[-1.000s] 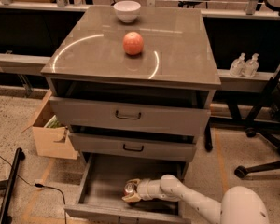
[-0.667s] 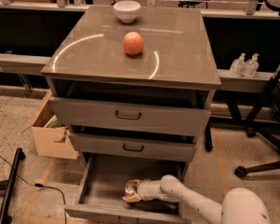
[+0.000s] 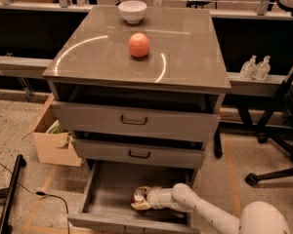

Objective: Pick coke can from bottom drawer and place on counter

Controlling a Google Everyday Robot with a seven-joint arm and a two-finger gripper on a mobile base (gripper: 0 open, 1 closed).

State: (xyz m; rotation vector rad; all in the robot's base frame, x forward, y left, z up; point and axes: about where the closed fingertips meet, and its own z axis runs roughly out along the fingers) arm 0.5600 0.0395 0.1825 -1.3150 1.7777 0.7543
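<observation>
One coke can (image 3: 138, 197) in bottom drawer (image 3: 107, 191), toward front, right of middle. Appears upright: silver top up, long axis vertical, though partly covered. Gripper (image 3: 139, 199) reaches in from right, low over drawer floor. Jaws spread only can-wide, one either side of can, pinching it. Counter (image 3: 185, 48) above carries apple (image 3: 138, 45) and white bowl (image 3: 132, 10).

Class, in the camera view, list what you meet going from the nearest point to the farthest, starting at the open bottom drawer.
The bottom drawer, with the gripper at the coke can inside it → apple on the counter → white bowl near the counter's far edge.
</observation>
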